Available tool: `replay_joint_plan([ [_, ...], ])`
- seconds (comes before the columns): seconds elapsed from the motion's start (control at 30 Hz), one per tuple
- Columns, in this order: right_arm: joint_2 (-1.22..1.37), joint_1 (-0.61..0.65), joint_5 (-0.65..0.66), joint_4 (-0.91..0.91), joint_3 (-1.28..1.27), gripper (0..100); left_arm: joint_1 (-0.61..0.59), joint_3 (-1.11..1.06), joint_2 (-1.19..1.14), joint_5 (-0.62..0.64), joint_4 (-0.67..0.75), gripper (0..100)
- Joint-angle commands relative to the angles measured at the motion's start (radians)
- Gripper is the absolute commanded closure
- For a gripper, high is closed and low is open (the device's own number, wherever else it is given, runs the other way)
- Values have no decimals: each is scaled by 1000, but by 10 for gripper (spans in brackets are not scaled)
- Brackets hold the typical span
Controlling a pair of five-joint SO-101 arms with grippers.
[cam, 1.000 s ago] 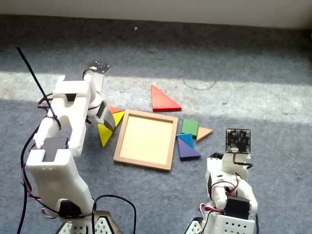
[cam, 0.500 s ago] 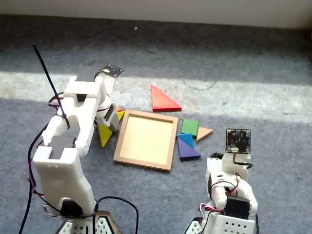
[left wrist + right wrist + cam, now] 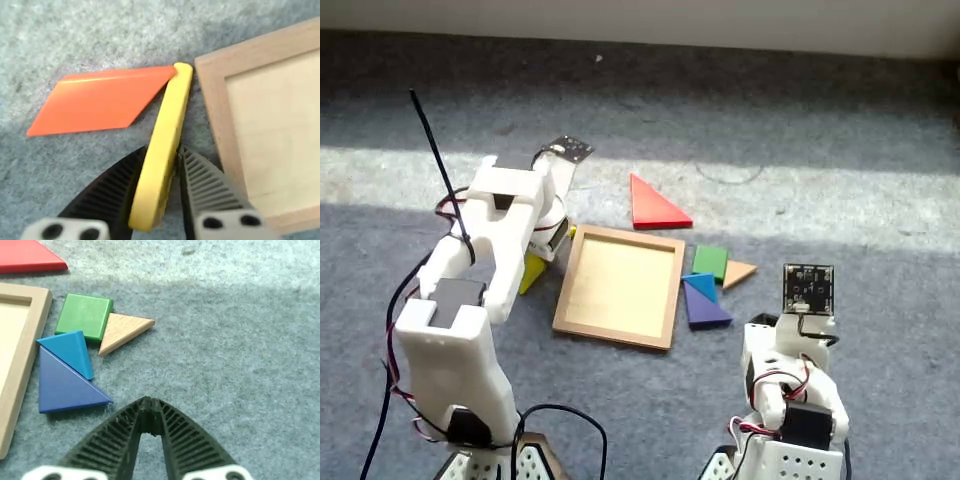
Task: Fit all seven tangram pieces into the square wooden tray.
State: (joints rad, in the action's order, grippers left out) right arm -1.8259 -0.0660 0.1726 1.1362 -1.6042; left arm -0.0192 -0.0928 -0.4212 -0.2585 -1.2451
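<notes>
High view: my left gripper (image 3: 550,243) sits at the left rim of the wooden tray (image 3: 620,236), with the yellow triangle (image 3: 531,272) poking out beneath it and the tray opening directly to the right. Left wrist: I'm clamped on that triangle, which stands on edge with its long axis near-to-far alongside the rim, and the orange parallelogram (image 3: 100,100) meets its far tip. Right wrist: my right gripper (image 3: 148,401), fingers together and holding nothing, hangs near-right, with the green square (image 3: 84,315) and dark blue triangle (image 3: 62,387) between it and the tray, so I judge the left arm nearer.
</notes>
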Motion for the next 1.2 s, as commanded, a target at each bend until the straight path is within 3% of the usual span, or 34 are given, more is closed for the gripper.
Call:
replay_joint_plan([
  [0.0, -12, -7, -3, -24, 4, 974, 4, 30, 21, -11, 12, 967],
  [0.43, -12, -7, -3, -24, 4, 974, 42, -58, 372, 40, -123, 995],
  [0.73, -12, -13, -5, -24, 4, 974, 278, -145, 429, 230, -117, 995],
  [1.17, -12, -13, -5, -25, 4, 974, 449, -249, 426, 345, 107, 995],
])
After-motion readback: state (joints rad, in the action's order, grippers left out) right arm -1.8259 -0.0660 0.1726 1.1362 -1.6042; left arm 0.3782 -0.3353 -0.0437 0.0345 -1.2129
